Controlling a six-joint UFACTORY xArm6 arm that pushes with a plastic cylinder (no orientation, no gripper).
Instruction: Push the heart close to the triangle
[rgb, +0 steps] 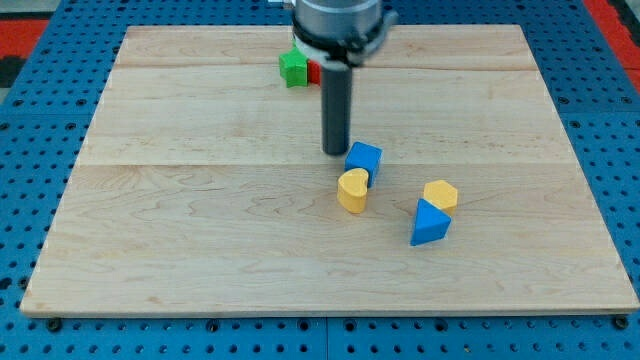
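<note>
A pale wooden board (200, 220) lies on a blue pegboard surface (40, 330), with a strip of red showing at the view's top corners. My tip (335, 152) rests on the board just beside the blue cube (364, 159), at that cube's left and slightly above it. There are no jaws to speak of here (the arm ends in a plain dark rod), so nothing is open, closed or gripping.

The yellow heart (352, 190) sits directly below my tip, touching or nearly touching the blue cube at its lower left. The blue triangle (430, 224) lies to the view's right and a little lower, with a yellow block (440, 194), possibly hexagonal, pressed against its top. A green block (294, 67) and a red block (314, 71) sit near the top edge, partly hidden by the arm, so their shapes are unclear.

By my reading, the push itself has not landed: my tip is near the heart but not behind it. The next move likely calls for coming round to the heart's left side, clear of the blue cube, then driving rightward and slightly down toward the triangle.
</note>
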